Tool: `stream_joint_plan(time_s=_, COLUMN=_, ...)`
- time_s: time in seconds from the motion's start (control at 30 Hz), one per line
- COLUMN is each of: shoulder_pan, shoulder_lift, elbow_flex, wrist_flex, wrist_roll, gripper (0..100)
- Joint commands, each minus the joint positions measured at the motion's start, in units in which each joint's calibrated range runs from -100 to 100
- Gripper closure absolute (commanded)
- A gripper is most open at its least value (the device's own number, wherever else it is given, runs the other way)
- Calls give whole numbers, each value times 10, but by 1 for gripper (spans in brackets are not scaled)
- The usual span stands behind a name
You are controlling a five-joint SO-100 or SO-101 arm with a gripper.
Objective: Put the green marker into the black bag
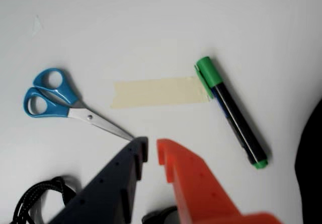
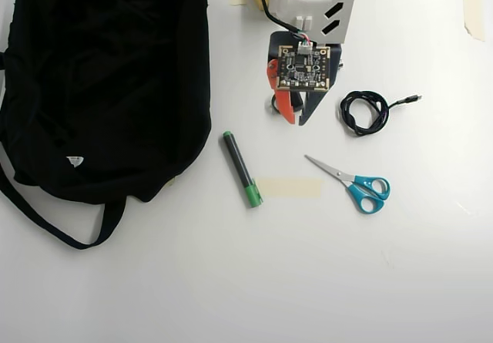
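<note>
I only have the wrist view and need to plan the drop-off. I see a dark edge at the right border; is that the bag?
Observer: Yes. In the overhead view the large soft black fabric backpack lies to the left of the thick dark-barrelled marker with the green cap.
Operator: Is it touching the marker?
Observer: No, a strip of bare white table separates them.
Operator: Which way do the bag's straps go?
Observer: A long strap loops out from its lower edge, toward the bottom of the overhead view.
Operator: Where is the claw relative to the marker?
Observer: The claw hangs empty above and to the right of the marker in the overhead view.
</note>
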State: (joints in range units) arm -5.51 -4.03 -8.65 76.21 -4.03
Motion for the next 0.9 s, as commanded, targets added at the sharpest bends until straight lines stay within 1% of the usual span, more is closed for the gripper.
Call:
stream_joint_plan(time_s=0.0, shoulder_pan=-3, shoulder_lift=-10, elbow_flex=-13, wrist_flex=4, wrist_roll=1, gripper=97)
stream_joint_plan(time_s=0.87, shoulder_pan=0, shoulder_lift=-9, elbow_flex=-13, wrist_flex=4, wrist_roll=-4, gripper=97)
